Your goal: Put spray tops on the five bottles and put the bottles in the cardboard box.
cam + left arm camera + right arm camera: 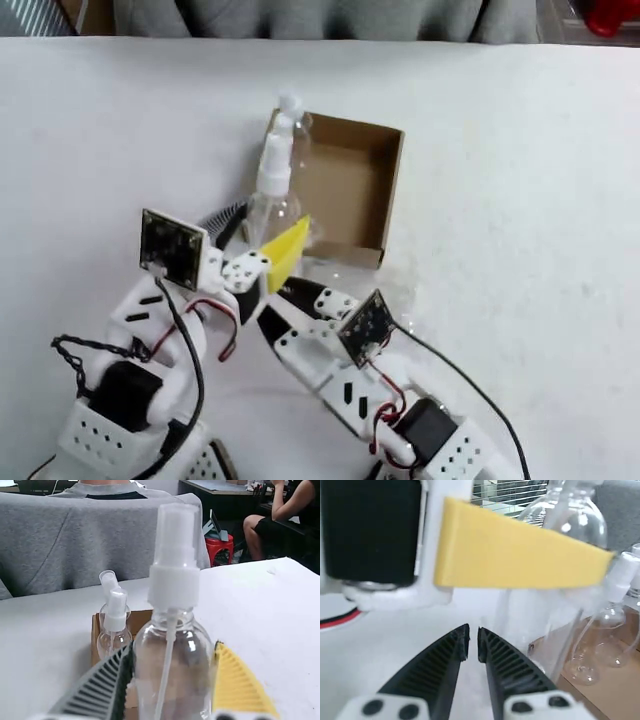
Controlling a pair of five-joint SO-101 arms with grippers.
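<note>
My left gripper (268, 222) is shut on a clear bottle (268, 205) that has a white spray top (274, 165), beside the near left corner of the cardboard box (372, 165). In the left wrist view the bottle (172, 670) stands upright between the black finger (102, 687) and the yellow finger (240, 685). Two capped bottles (114, 625) stand in the box's far left corner (288, 115). Just on the near side of the yellow finger, my right gripper (472, 632) is shut and holds nothing, low over the table (283, 292).
The white table (520, 200) spreads wide to the right of the box and beyond it. A person in a grey top (75, 535) sits at the far edge. The two arms' bases (120, 400) crowd the near side.
</note>
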